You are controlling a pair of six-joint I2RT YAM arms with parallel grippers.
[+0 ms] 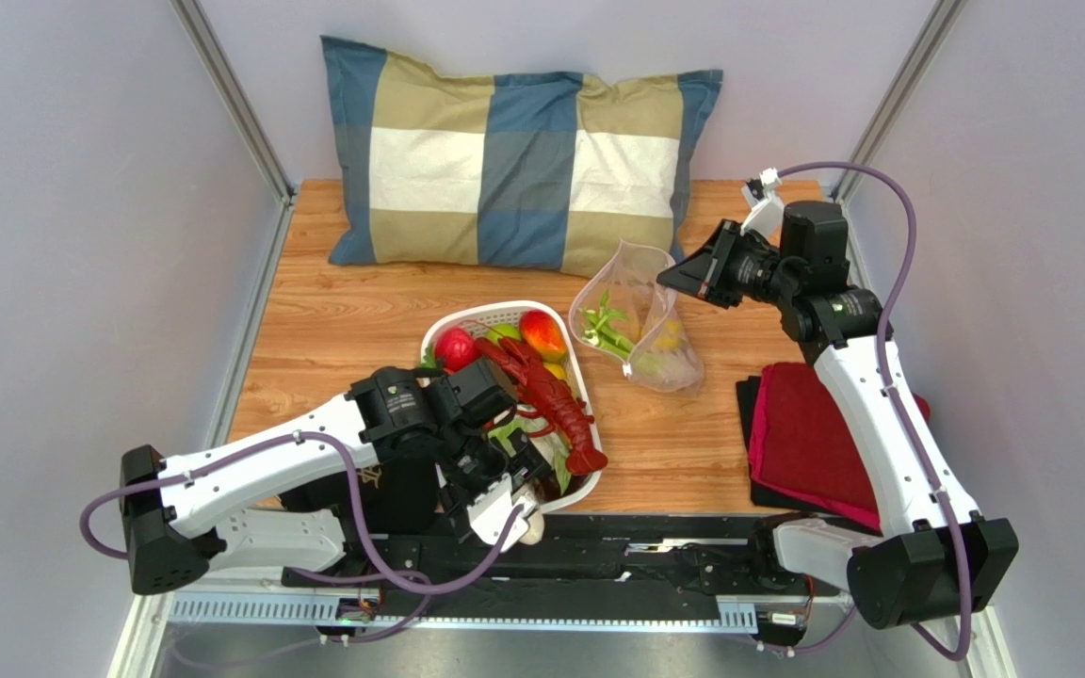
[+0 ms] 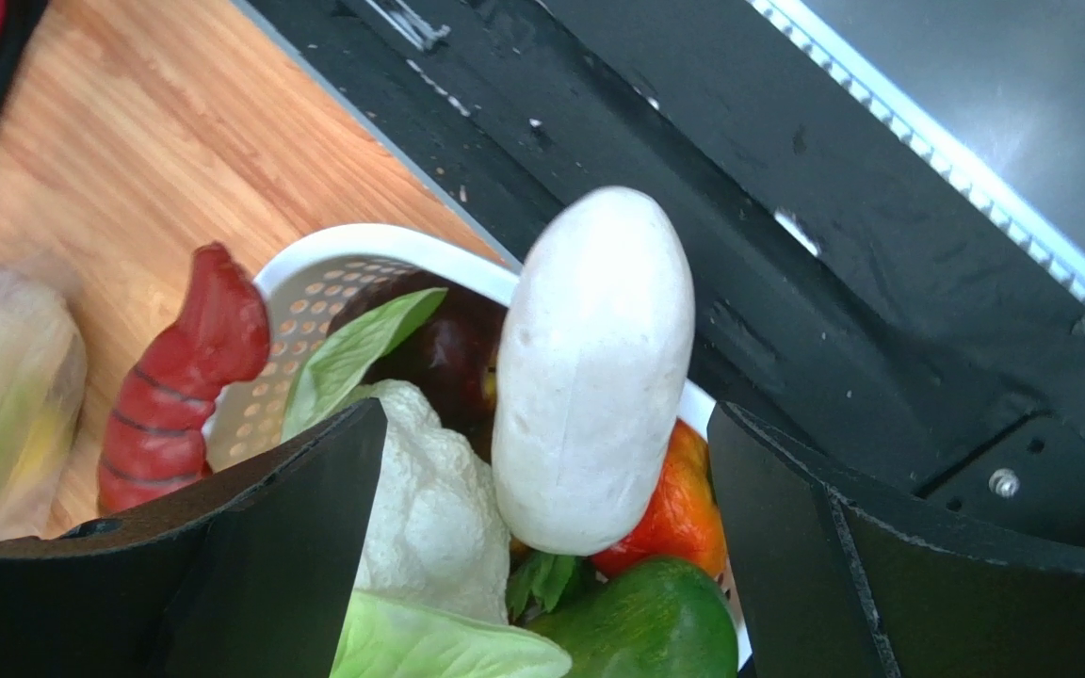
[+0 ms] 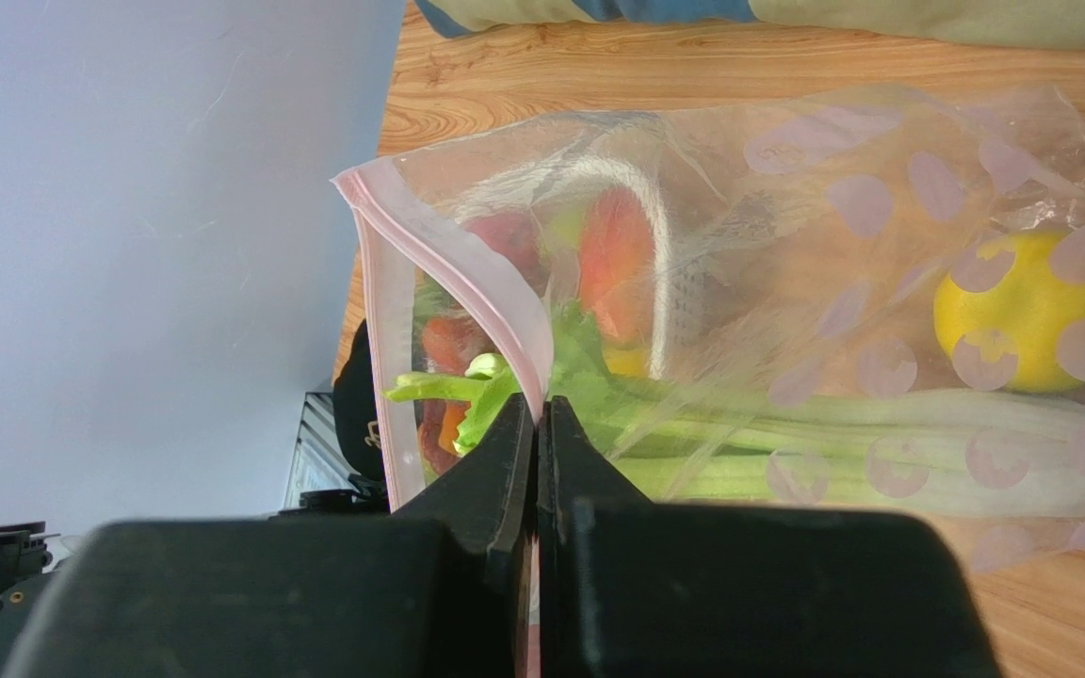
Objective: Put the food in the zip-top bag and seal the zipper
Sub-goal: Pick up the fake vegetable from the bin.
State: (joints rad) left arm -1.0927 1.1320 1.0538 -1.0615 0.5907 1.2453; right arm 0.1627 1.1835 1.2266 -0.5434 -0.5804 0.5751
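Presently catalogued: 1 wooden table (image 1: 336,332), listed far to near.

Item 1: checked pillow (image 1: 520,156), at the far edge.
Item 2: zip-top bag (image 3: 817,184), clear with pale round marks, lying right of the basket, its mouth lifted and gaping. Inside are 1 green-and-white stalk (image 3: 846,431) and 1 yellow-green fruit (image 3: 1022,304).
Item 3: zipper (image 3: 456,276), the pink strip along the bag's mouth, unsealed.
Item 4: right gripper (image 3: 541,424), jaws pressed together, pinching the zipper strip at 1 point and holding that edge up.
Item 5: white slotted basket (image 1: 495,314), by the table's front edge, left of the bag. Contents: red lobster (image 1: 558,403), red fruit (image 1: 455,348), peach-coloured fruit (image 1: 543,332), cauliflower (image 2: 428,509), green leaf (image 2: 357,353), orange-red pepper (image 2: 679,516), green pepper (image 2: 647,622).
Item 6: white oblong piece (image 2: 591,375), upright at the basket's near rim.
Item 7: left gripper (image 2: 548,424), over the basket's near end, jaws spread wide, 1 finger either side of the white piece. A gap shows on the left side; whether the right finger touches it cannot be told.
Item 8: red cloth (image 1: 810,424) on a black cloth (image 1: 749,438), at the right edge, beneath the right arm.
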